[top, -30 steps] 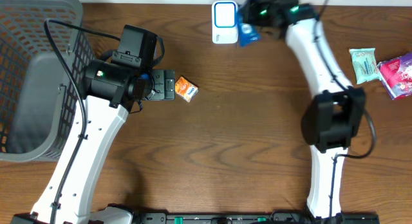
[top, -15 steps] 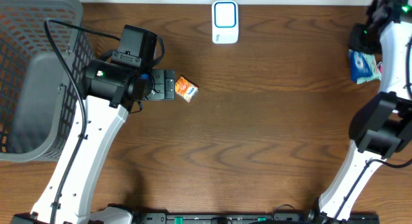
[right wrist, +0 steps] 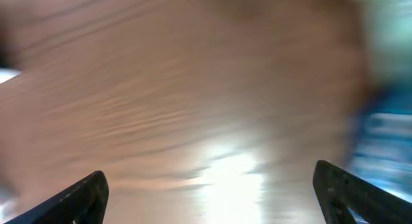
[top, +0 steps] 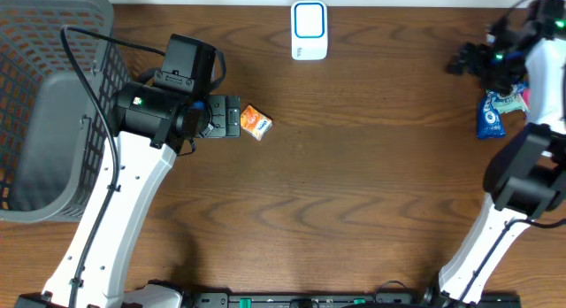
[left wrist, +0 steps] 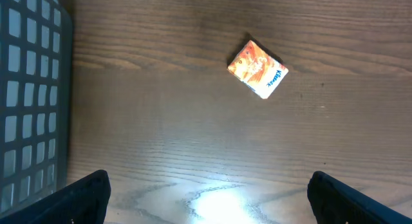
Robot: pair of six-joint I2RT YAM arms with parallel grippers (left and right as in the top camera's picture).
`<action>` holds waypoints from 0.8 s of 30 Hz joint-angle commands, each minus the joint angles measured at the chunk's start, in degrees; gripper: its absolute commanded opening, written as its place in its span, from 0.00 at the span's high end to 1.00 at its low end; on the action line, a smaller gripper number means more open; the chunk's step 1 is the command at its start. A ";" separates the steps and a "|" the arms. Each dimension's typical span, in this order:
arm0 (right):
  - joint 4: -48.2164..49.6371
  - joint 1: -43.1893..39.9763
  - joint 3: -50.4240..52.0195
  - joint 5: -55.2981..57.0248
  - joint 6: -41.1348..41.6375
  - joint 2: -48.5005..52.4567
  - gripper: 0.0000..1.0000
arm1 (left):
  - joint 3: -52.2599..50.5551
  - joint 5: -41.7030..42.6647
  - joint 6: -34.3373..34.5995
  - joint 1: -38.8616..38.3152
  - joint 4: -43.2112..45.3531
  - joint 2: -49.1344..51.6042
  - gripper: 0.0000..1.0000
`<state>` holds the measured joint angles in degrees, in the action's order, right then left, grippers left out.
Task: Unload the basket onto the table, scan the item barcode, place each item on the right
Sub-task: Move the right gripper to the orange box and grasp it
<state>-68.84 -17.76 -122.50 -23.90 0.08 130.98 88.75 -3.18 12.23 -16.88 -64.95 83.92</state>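
Note:
The white barcode scanner [top: 309,29] stands at the back middle of the table. A blue packet [top: 491,119] lies loose at the right edge, just below my right gripper [top: 464,58]. That gripper is open with nothing between its fingers; its wrist view is blurred, showing my right gripper [right wrist: 209,198] over bare wood and a blue smear [right wrist: 386,130] at the right. A small orange packet [top: 256,122] lies on the table just past my open left gripper [top: 226,118]. In the left wrist view the orange packet [left wrist: 257,68] is ahead of my left gripper [left wrist: 209,201], not between the fingers.
A large grey mesh basket [top: 53,96] fills the left side, and the basket's wall [left wrist: 29,89] shows beside the left fingers. More packets [top: 511,97] lie at the far right edge, partly hidden by the right arm.
My right gripper carried the blue packet from the scanner to the right edge, opened and let it go. The left arm and orange packet have not moved.

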 commanded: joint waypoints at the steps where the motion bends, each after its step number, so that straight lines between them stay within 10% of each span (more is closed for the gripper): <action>1: -2.05 6.29 0.44 -15.45 -1.07 -1.27 0.05 | 0.31 -0.52 0.55 0.22 -0.20 0.28 0.02; 11: 7.08 29.38 8.22 -15.65 -2.45 -1.27 0.01 | 0.31 -0.52 0.55 0.22 -0.22 0.28 0.02; 15: 19.56 37.27 14.27 -15.56 2.82 -1.25 0.21 | 0.31 -0.52 0.55 0.22 -0.22 0.28 0.02; 24: 36.33 45.72 19.12 -11.96 6.80 2.47 0.28 | 0.31 -0.52 0.55 0.20 -0.22 0.28 0.02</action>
<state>-33.91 26.35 -103.81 -37.10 4.86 131.00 88.75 -3.18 12.23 -16.88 -64.97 83.92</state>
